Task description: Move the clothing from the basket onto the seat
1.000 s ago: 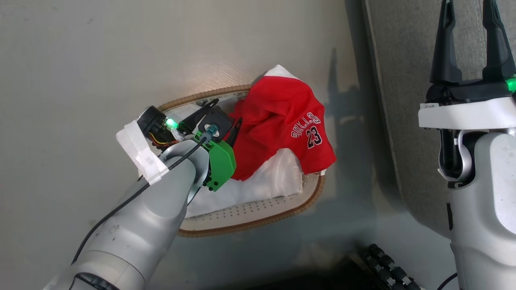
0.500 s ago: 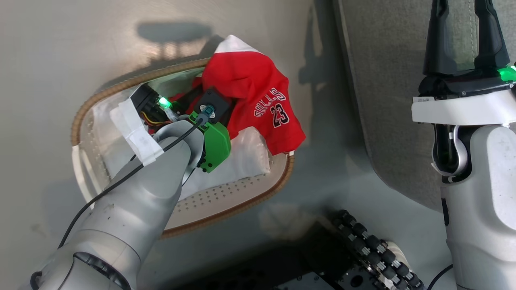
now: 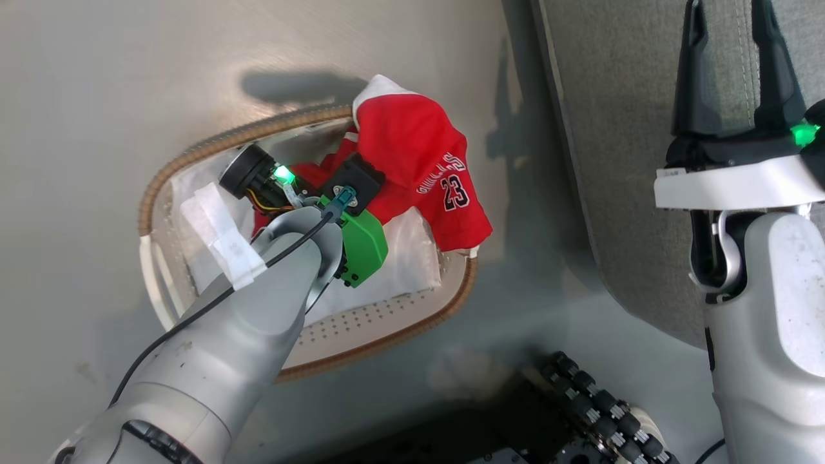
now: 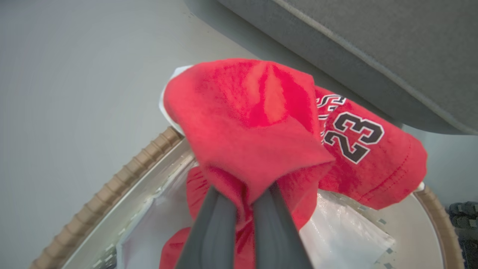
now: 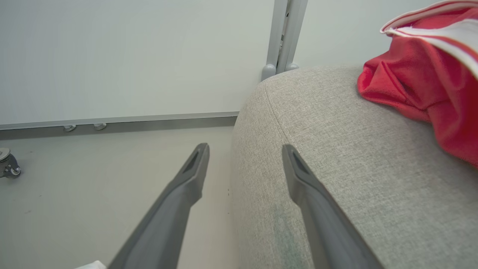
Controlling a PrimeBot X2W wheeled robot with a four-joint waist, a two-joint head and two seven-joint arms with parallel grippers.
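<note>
The basket (image 3: 387, 338), white with a brown woven rim, stands on the floor left of the grey seat (image 3: 619, 161). Red clothing with "23" lettering (image 3: 412, 148) is heaped at its far end and hangs over the rim. In the left wrist view my left gripper (image 4: 244, 190) is shut on a bunched fold of this red clothing (image 4: 254, 123), just above the basket's rim (image 4: 123, 179). My right gripper (image 3: 727, 19) hangs open over the seat's edge, with nothing between its fingers (image 5: 244, 149). Another red and white garment (image 5: 418, 74) lies on the seat (image 5: 336, 157).
A white liner (image 3: 412, 258) lies crumpled in the basket under the clothing. My base's black rollers (image 3: 599, 412) sit near the basket's front. A pale wall with a metal post (image 5: 283, 37) stands behind the seat, and a caster (image 5: 9, 164) rests on the floor.
My left gripper has dropped into the basket and shut on the red clothing, which is now bunched up. The head camera has shifted. The right gripper stays open.
</note>
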